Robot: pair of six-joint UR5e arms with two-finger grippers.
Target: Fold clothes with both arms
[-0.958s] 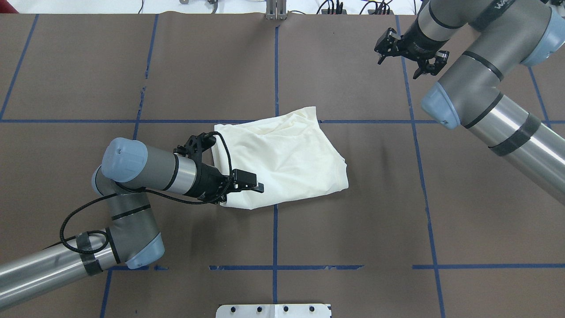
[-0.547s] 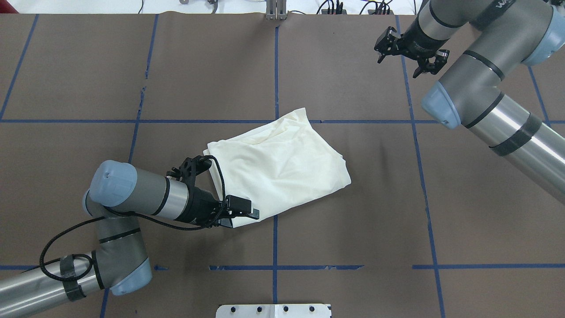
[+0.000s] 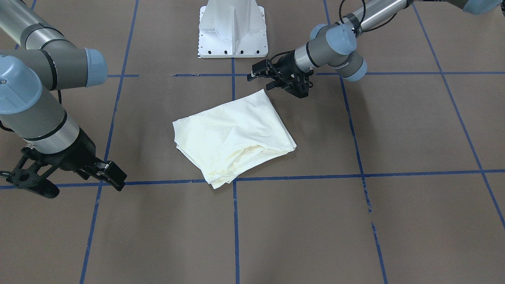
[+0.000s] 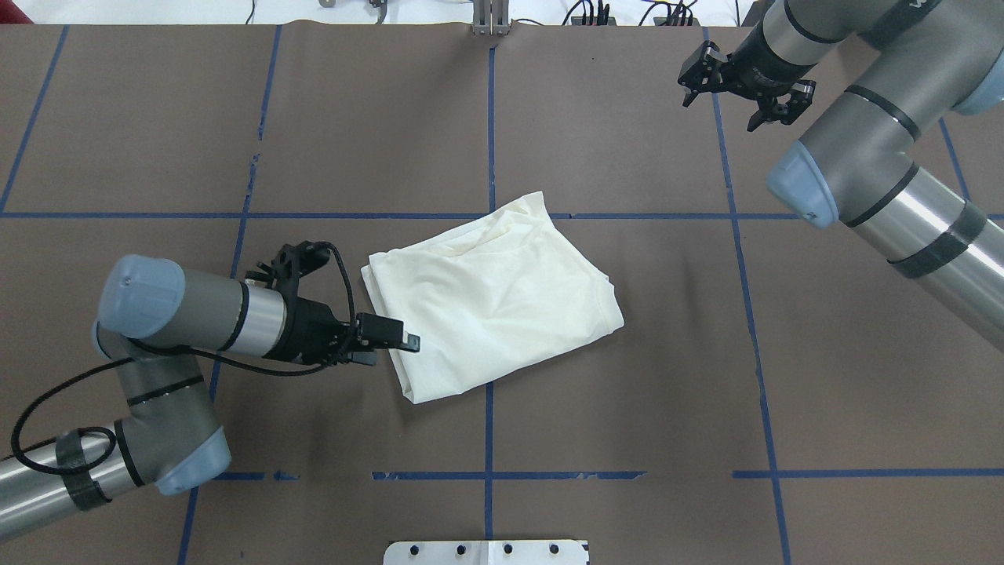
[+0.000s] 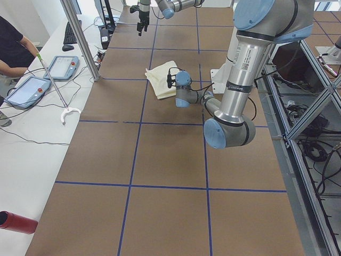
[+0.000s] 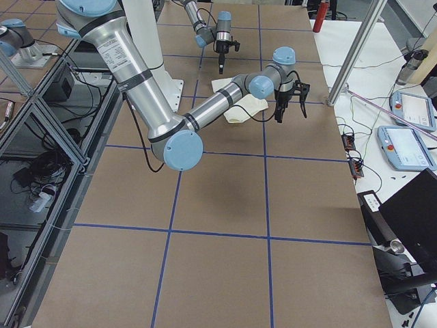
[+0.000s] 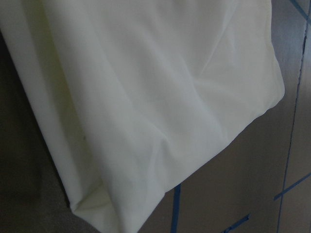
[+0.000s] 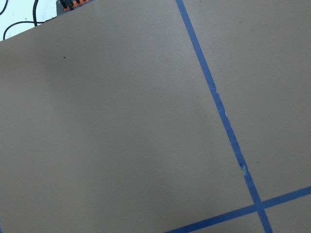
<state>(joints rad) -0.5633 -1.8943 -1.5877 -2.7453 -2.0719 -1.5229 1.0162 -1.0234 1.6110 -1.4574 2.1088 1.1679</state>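
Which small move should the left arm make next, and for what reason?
Probably lift the left tool up and away from the shirt: it is open, holds nothing, and the shirt lies as a compact folded packet, with the right tool open far off.

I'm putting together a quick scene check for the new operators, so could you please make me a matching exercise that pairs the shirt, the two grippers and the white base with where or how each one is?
Things:
1. shirt
2. left gripper
3. right gripper
4. white base

Places or states:
a. open, over bare table, far from the shirt
b. folded, lying mid-table, plain side up
c. open, close beside the shirt's edge, holding nothing
d. at the robot's edge of the table, in the middle

Pairs: 1-b, 2-c, 3-a, 4-d
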